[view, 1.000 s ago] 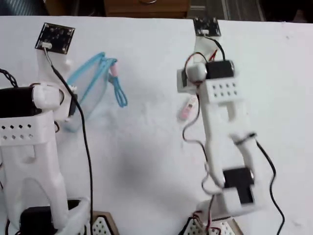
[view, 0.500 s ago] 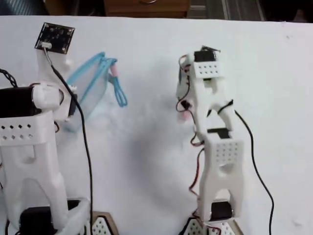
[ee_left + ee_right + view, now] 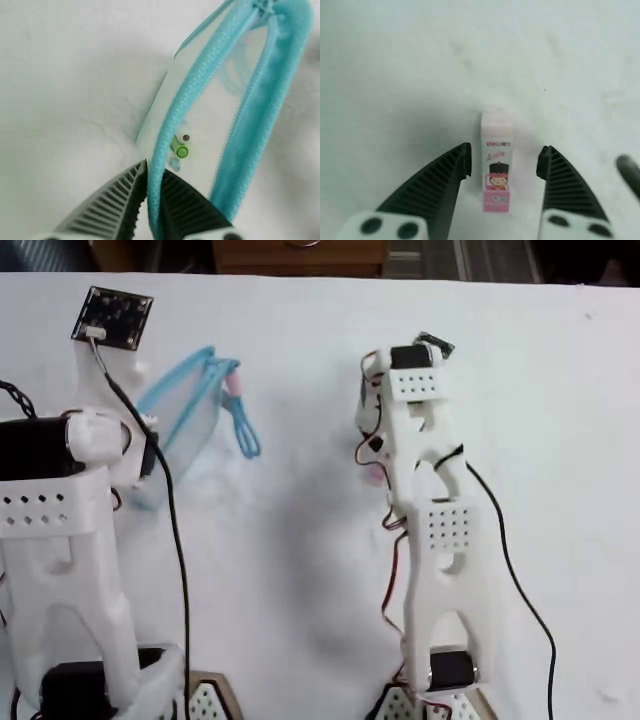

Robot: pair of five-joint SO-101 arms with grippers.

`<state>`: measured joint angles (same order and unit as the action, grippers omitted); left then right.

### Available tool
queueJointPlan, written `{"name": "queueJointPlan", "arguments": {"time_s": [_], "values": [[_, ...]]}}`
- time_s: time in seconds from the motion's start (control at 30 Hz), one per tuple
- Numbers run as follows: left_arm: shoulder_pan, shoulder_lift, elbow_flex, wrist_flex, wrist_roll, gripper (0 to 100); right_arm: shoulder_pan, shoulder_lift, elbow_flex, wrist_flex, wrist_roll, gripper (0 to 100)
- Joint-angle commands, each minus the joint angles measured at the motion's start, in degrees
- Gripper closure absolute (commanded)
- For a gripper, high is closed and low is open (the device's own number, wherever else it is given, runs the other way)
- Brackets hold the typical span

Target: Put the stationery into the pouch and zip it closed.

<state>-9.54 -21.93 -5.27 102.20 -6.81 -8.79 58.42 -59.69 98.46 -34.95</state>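
Our left gripper (image 3: 149, 170) is clamped on the blue zipper edge of the pouch (image 3: 200, 85), whose mouth gapes open. Our right gripper (image 3: 505, 150) hangs over the pink eraser (image 3: 496, 170), fingers spread to either side of it. The eraser lies flat on the tabletop (image 3: 300, 330), well apart from the pouch.

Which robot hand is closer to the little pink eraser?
Right. The right gripper hangs over the pink eraser, its open fingers on either side of it. The left gripper is away at the blue pouch, shut on its zipper edge.
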Motion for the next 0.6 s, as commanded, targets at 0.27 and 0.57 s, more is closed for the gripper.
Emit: {"name": "queueJointPlan", "arguments": {"time_s": [0.27, 0.57], "values": [[-0.3, -0.1, -0.7, 0.1, 0.3, 98, 0.3, 12.1, -15.2, 0.5, -0.6, 88.2], [-0.3, -0.1, -0.7, 0.1, 0.3, 98, 1.4, 11.0, -15.4, 2.9, -0.4, 98.2]]}}
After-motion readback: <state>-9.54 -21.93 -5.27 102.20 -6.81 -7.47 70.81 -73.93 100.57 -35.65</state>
